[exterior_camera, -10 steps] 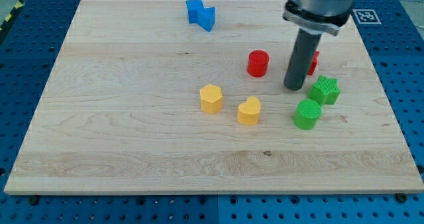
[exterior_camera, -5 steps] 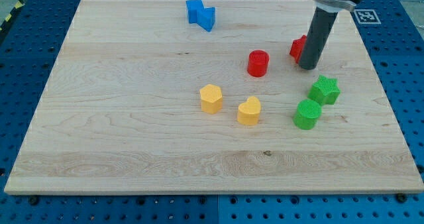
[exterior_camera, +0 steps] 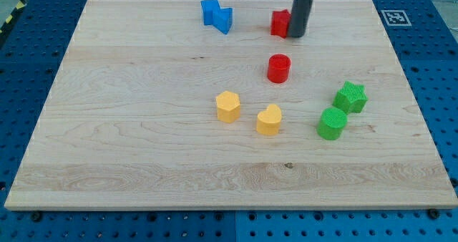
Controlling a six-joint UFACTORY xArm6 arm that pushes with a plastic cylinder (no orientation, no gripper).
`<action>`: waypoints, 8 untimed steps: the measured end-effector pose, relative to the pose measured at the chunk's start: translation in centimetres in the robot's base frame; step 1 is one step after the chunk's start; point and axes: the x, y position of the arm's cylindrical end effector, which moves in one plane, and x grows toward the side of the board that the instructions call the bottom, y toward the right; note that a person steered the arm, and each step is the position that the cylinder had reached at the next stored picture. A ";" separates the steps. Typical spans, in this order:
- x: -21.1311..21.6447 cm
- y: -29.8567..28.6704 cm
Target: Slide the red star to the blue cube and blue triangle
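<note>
The red star [exterior_camera: 280, 23] lies near the view's top, partly hidden behind my rod. My tip [exterior_camera: 296, 36] touches the star's right side. The blue cube [exterior_camera: 210, 11] and the blue triangle [exterior_camera: 225, 19] sit touching each other at the view's top, to the left of the star, with a gap of bare board between them and the star.
A red cylinder [exterior_camera: 278, 68] stands below the star. A yellow hexagon [exterior_camera: 227, 106] and a yellow heart [exterior_camera: 269, 119] sit mid-board. A green star [exterior_camera: 351, 97] and a green cylinder [exterior_camera: 332, 122] sit at the right. The wooden board [exterior_camera: 129, 142] rests on a blue pegboard.
My tip has moved up and to the left, pushing the red star from the right side of the board toward the blue blocks at the top.
</note>
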 end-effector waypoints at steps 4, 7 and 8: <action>-6.6 -4.0; -6.2 -9.9; -5.7 -6.5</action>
